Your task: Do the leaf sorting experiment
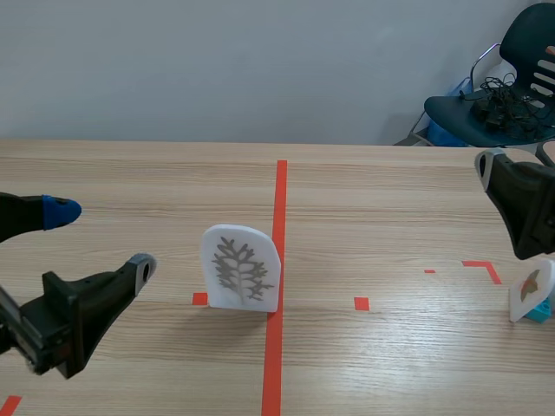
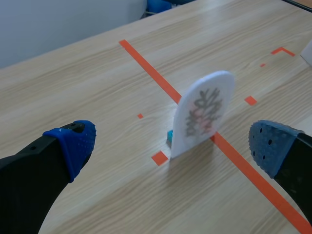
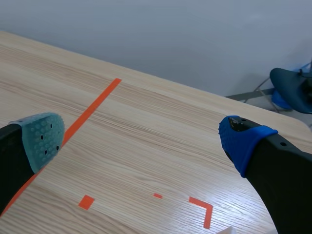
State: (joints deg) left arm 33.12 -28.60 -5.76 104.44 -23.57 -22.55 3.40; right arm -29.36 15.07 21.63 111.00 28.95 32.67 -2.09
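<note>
We'd square our parted left claw [image 1: 102,239] around the upright leaf card [image 1: 241,269], closing gently; right claw [image 3: 144,141] also parted.

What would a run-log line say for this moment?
left gripper: open, white leaf card ahead, upright by red tape line | right gripper: open, empty | second leaf card: beside right gripper, untouched
</note>
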